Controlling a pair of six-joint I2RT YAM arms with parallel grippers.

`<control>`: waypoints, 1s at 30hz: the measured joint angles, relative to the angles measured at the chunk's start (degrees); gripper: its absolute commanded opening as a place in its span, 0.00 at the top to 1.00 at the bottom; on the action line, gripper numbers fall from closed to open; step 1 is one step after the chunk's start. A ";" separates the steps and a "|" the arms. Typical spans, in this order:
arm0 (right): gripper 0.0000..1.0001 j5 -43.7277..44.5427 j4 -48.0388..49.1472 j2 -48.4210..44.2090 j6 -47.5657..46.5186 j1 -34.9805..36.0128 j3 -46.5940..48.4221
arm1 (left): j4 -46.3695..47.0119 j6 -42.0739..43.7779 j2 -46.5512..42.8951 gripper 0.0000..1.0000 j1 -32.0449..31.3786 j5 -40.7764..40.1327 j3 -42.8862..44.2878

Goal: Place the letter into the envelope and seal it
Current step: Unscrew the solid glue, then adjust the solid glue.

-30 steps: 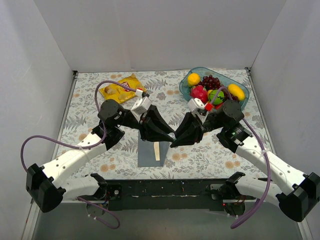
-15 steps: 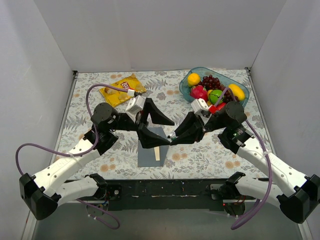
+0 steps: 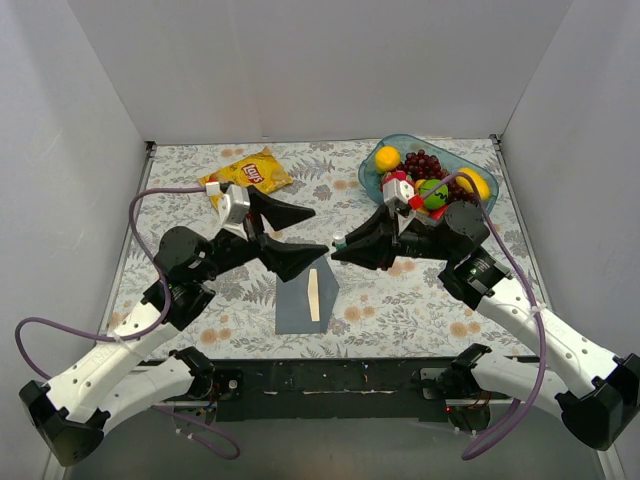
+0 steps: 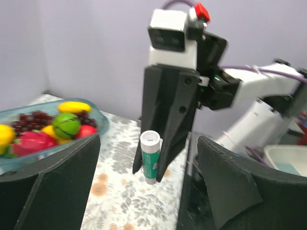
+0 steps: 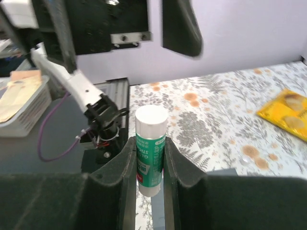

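Grey-blue envelope [image 3: 296,300] lying flat on the bench [image 3: 400,300] at lower centre of the overhead view; cream letter [image 3: 314,297] showing as a narrow strip along it, tucked in or on top unclear.
Both paper-thin, light and floppy, easily creased; probably best pinched at a free edge or flap corner; left pincer [image 3: 318,230] spread wide, empty, well above; right pincer [image 5: 148,165] pinching a white-capped green glue stick [image 5: 150,143].

Plain pale grey walls [image 3: 320,70] enclose three sides; floral-patterned tabletop [image 3: 400,310]; even, soft light.
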 measured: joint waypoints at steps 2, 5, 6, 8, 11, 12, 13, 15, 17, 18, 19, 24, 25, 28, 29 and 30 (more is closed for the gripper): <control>0.99 4.20 -0.96 0.00 1.90 -0.09 0.00 | -0.76 0.87 -1.49 0.18 0.13 -5.44 -0.09; 0.99 12.44 -1.95 0.00 8.09 -0.24 0.00 | -1.92 1.88 -2.54 0.18 0.17 -13.73 -0.61; 0.99 14.51 -2.14 0.00 10.08 -0.28 -0.02 | -2.01 2.08 -2.69 0.18 0.17 -15.52 -1.01; 0.99 19.26 -3.32 -0.02 16.59 -0.39 0.00 | -2.56 2.47 -2.89 0.18 0.20 -19.19 -2.14; 0.99 24.13 -4.22 -0.17 25.49 -0.44 -0.26 | -3.58 2.71 -2.78 0.18 0.20 -22.58 -3.45; 0.99 25.40 -4.37 -0.39 28.26 -0.44 -0.55 | -3.76 2.71 -2.71 0.18 0.20 -23.41 -3.80; 0.99 26.47 -4.44 -0.70 30.75 -0.44 -0.92 | -4.04 2.71 -2.67 0.18 0.20 -24.00 -4.02; 0.99 28.15 -4.48 -1.42 35.04 -0.44 -1.84 | -4.28 2.69 -2.60 0.18 0.20 -24.98 -4.17; 0.99 29.20 -4.11 -2.16 38.42 -0.44 -2.84 | -4.39 2.64 -2.62 0.18 0.20 -25.57 -4.20; 0.99 29.68 -3.82 -2.56 40.00 -0.44 -3.50 | -4.35 2.60 -2.67 0.18 0.20 -25.92 -4.22; 0.99 30.01 -3.69 -2.91 41.40 -0.44 -4.04 | -4.24 2.56 -2.78 0.18 0.20 -26.21 -4.35; 0.99 31.21 -3.43 -3.45 46.14 -0.44 -4.66 | -4.04 1.92 -3.08 0.17 0.20 -26.64 -5.25; 0.99 31.32 -3.15 -3.58 46.73 -0.44 -4.85 | -4.02 1.73 -3.10 0.17 0.20 -26.64 -5.27; 0.99 31.63 -2.47 -4.09 48.85 -0.44 -5.22 | -4.02 1.46 -3.30 0.17 0.20 -26.73 -5.33; 0.99 31.71 -2.16 -4.28 49.37 -0.44 -5.44 | -4.02 1.36 -3.32 0.17 0.20 -26.77 -5.33; 0.99 31.82 -1.92 -4.48 49.94 -0.44 -5.70 | -4.02 1.31 -3.34 0.17 0.20 -26.86 -5.33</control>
